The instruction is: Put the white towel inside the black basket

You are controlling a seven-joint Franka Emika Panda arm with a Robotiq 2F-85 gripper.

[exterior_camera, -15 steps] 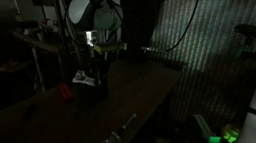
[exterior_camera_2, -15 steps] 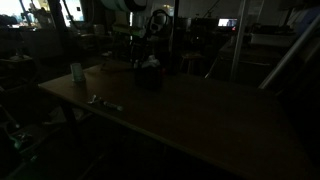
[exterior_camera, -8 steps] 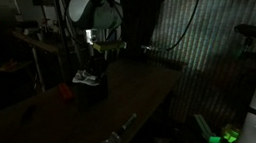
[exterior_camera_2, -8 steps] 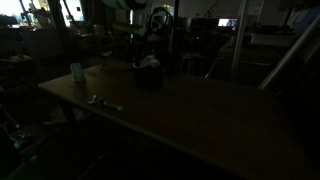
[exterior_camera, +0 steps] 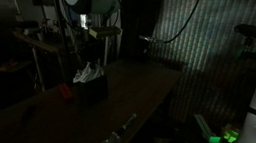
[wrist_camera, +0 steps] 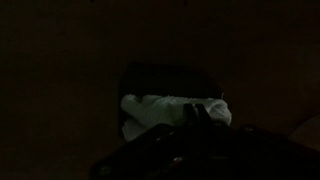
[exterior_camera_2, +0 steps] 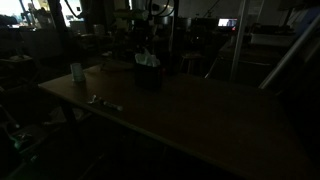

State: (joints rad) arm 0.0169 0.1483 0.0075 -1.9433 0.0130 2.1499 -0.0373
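The basket (exterior_camera: 91,90) sits well in from the table's (exterior_camera: 66,131) near edge, with the towel (exterior_camera: 88,73) heaped at its rim. The gripper (exterior_camera: 92,56) hangs straight above it — nearly shut.

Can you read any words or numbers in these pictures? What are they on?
None can be read. The pictures are very dark: the white towel, the black basket and the pale cup show no lettering, and the lit screen at the back is too small to read.
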